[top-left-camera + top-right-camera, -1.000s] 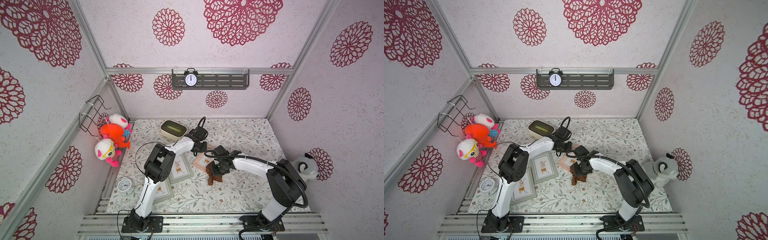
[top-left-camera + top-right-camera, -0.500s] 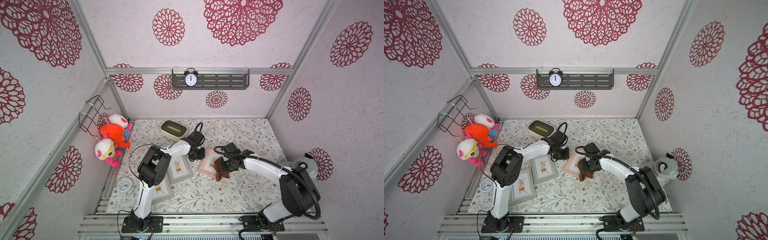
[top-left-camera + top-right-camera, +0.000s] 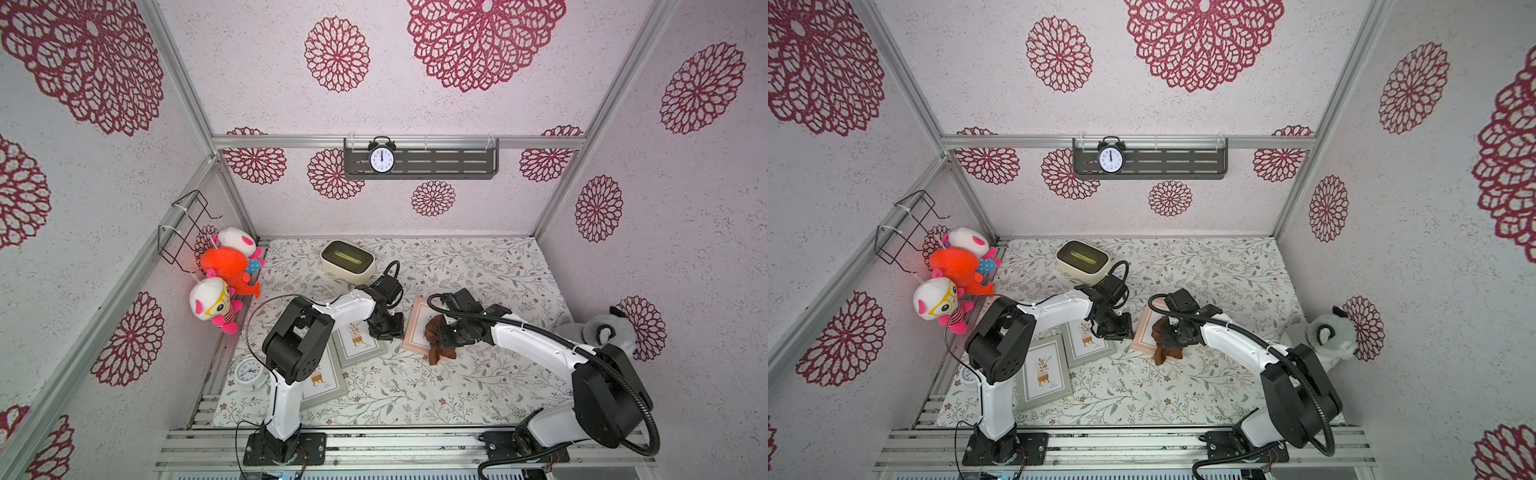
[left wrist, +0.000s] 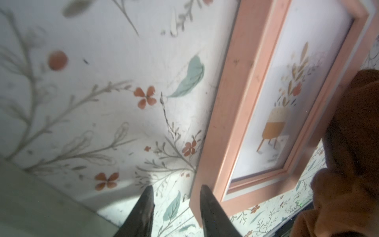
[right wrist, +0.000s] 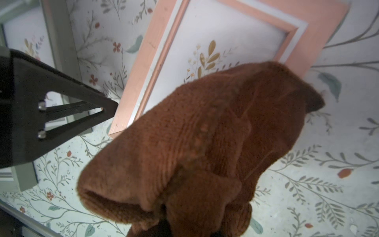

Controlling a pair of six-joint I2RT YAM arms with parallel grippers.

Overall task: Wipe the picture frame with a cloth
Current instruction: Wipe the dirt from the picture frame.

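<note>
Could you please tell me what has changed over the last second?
The left tool opened beside the pink wooden picture frame, which shifted slightly towards the right arm. The right tool stayed shut on the rust-brown fabric cloth, following it. Both grey-green frames stayed put.

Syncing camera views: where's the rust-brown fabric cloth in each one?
Both top views: rust-brown fabric cloth mid-picture, draped over the pink wooden picture frame's corner.
Left wrist: cloth at the picture's edge, beyond the frame.
Right wrist: cloth fills the middle, overlapping the frame.
Shared landmark: the pink frame.
</note>
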